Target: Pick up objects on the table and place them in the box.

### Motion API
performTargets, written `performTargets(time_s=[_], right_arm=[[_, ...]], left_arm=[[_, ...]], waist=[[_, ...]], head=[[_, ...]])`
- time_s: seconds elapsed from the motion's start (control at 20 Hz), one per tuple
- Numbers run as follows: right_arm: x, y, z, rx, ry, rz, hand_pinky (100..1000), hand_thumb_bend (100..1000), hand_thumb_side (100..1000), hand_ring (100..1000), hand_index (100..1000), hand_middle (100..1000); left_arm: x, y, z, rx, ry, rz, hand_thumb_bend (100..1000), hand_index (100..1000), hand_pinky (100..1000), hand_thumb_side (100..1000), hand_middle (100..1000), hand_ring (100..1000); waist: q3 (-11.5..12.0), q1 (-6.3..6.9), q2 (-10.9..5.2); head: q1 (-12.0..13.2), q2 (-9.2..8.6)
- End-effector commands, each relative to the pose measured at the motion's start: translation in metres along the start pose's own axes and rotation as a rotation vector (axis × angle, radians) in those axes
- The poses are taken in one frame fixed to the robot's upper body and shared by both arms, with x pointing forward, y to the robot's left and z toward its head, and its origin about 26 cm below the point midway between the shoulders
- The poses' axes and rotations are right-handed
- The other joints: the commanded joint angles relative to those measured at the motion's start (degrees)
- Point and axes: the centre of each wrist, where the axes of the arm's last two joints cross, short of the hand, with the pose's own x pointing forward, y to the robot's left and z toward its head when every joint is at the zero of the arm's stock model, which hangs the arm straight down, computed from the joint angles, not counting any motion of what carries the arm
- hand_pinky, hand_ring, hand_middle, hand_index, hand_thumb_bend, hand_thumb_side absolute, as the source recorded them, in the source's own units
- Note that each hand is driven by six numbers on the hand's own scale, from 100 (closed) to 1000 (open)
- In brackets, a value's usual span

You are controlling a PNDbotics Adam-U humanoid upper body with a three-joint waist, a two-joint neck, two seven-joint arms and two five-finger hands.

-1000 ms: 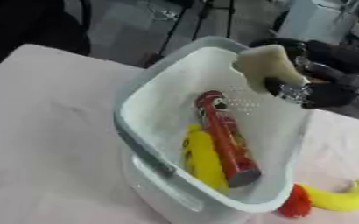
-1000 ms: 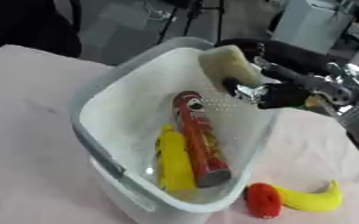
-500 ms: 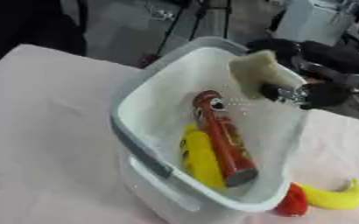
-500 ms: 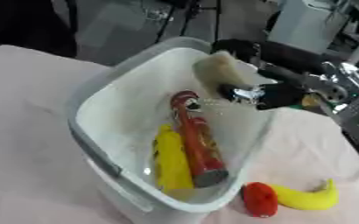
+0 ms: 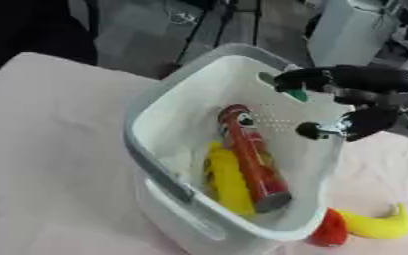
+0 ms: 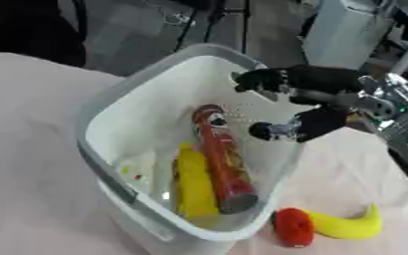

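The box (image 6: 112,169) sat under the right hand (image 6: 316,99), fingers spread and empty, which might snag its rim withdrawing

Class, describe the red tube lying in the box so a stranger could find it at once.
Start at the big white box on the table. Inside, a long red tube lies along the bottom, silver end nearest the camera. It lies right of a yellow thing, and it alone there is red.

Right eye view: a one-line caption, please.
Right hand open over the white box holding a red can and yellow item; banana outside.
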Motion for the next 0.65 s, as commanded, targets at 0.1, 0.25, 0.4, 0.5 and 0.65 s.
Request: performTargets(time_s=[0.1, 0.25, 0.4, 0.5, 0.65], right_arm=[[0.002, -0.022, 0.014, -0.076, 0.015, 0.024, 1000, 308, 1000, 1000, 1000, 1000], [0.009, -0.032, 0.021, -0.209, 0.032, 0.011, 1000, 127, 991, 1000, 1000, 1000], [0.023, -0.041, 0.030, -0.413, 0.051, -0.006, 999, 100, 955, 1000, 1000, 911], [0.037, -0.043, 0.035, -0.520, 0.060, 0.003, 981, 100, 946, 992, 978, 867], [0.058, -0.044, 0.040, -0.660, 0.048, 0.020, 956, 100, 912, 961, 911, 823]], left_arm=[[0.003, 0.001, -0.003, 0.006, -0.020, -0.003, 100, 667, 592, 963, 602, 465], [0.003, 0.003, -0.002, 0.005, -0.019, -0.013, 100, 666, 592, 964, 602, 465], [0.003, 0.007, -0.002, 0.002, -0.020, -0.030, 100, 666, 591, 964, 601, 465], [0.003, 0.008, -0.003, 0.000, -0.021, -0.038, 100, 666, 591, 964, 601, 465], [0.003, 0.009, -0.004, -0.003, -0.025, -0.050, 100, 666, 591, 964, 601, 465]], waist=[[-0.76, 0.58, -1.18], [-1.92, 0.58, -1.30], [-3.04, 0.58, -1.65], [-3.40, 0.58, -1.80], [-3.86, 0.58, -1.97]], head=[[-0.07, -0.34], [0.67, -0.26], [1.84, -0.36], [2.52, -0.51], [3.89, -0.90]])
